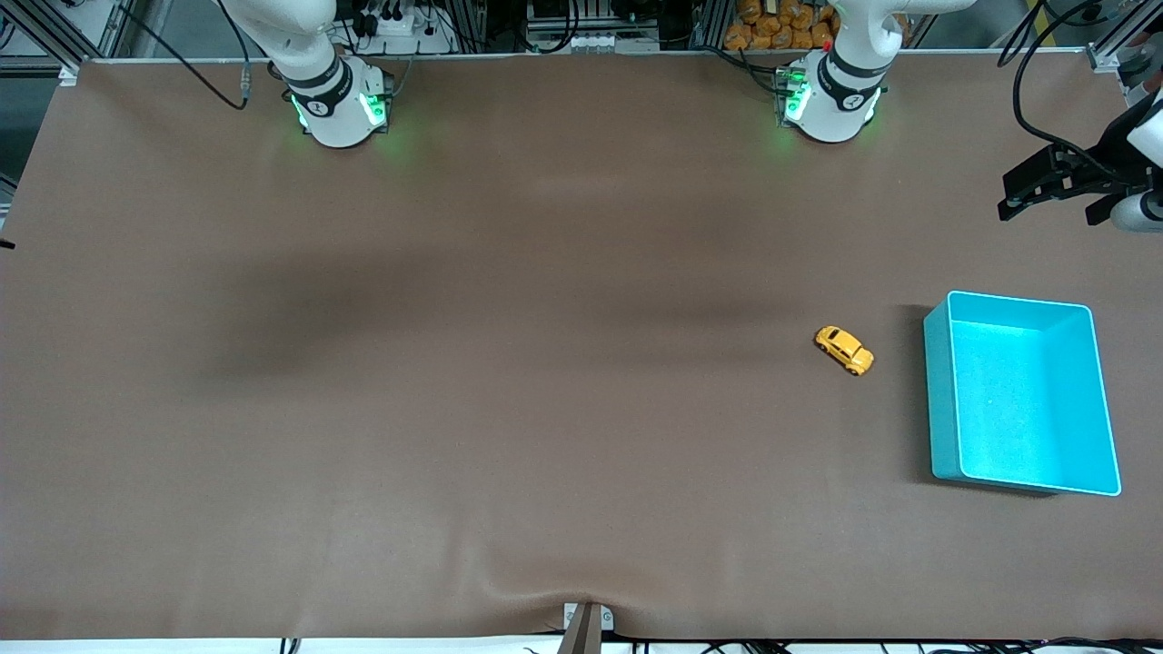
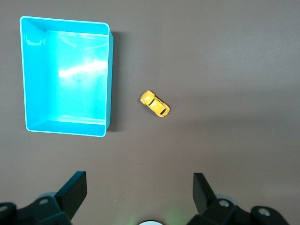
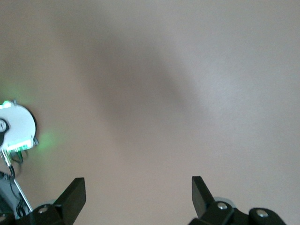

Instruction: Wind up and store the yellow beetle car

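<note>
The yellow beetle car point(image 1: 844, 350) stands on the brown table beside the teal bin point(image 1: 942, 400), on the side toward the right arm's end. The left wrist view shows both from high above: the car point(image 2: 155, 103) and the empty bin point(image 2: 109, 79). My left gripper point(image 2: 139, 180) is open and empty, held high near the left arm's end of the table point(image 1: 1016, 195), apart from the car. My right gripper point(image 3: 138, 183) is open and empty over bare table near its base; it is out of the front view.
The two arm bases point(image 1: 341, 104) point(image 1: 831, 95) stand along the table's back edge with green lights. The right arm's base also shows in the right wrist view point(image 3: 14, 126). A small clamp point(image 1: 586, 625) sits at the table's front edge.
</note>
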You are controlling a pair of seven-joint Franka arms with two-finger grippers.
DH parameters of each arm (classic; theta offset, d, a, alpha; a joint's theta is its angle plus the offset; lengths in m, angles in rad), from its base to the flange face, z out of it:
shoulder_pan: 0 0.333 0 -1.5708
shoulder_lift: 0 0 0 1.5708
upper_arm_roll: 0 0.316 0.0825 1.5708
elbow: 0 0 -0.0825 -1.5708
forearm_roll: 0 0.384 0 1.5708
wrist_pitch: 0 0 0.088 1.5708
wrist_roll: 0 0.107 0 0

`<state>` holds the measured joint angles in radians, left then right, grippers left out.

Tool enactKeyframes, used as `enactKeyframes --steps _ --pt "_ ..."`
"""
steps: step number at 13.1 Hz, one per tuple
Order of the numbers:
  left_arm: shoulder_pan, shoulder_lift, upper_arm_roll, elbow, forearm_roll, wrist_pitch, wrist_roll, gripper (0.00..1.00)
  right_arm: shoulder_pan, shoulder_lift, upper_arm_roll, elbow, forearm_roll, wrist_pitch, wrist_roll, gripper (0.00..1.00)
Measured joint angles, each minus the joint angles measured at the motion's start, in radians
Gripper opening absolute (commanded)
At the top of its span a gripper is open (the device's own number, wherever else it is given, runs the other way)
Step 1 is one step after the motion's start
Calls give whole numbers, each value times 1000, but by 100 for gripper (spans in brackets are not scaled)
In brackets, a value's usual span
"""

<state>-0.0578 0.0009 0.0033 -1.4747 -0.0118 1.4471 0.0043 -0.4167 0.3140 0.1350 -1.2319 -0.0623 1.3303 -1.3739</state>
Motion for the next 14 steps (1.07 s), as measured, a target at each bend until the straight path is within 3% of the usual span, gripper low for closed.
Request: enactKeyframes --steps 5,9,11,14 --pt "1 0 0 0 0 0 0 100 123 -104 0 5 11 -45 377 100" --pt "5 18 4 -4 1 0 -2 100 171 -106 0 20 46 -44 470 100" --pt "25 58 9 -6 1 1 -2 100 171 -106 -5 34 55 -43 536 100" --pt "28 144 7 -7 1 48 -4 100 175 -111 -2 48 64 -44 825 100"
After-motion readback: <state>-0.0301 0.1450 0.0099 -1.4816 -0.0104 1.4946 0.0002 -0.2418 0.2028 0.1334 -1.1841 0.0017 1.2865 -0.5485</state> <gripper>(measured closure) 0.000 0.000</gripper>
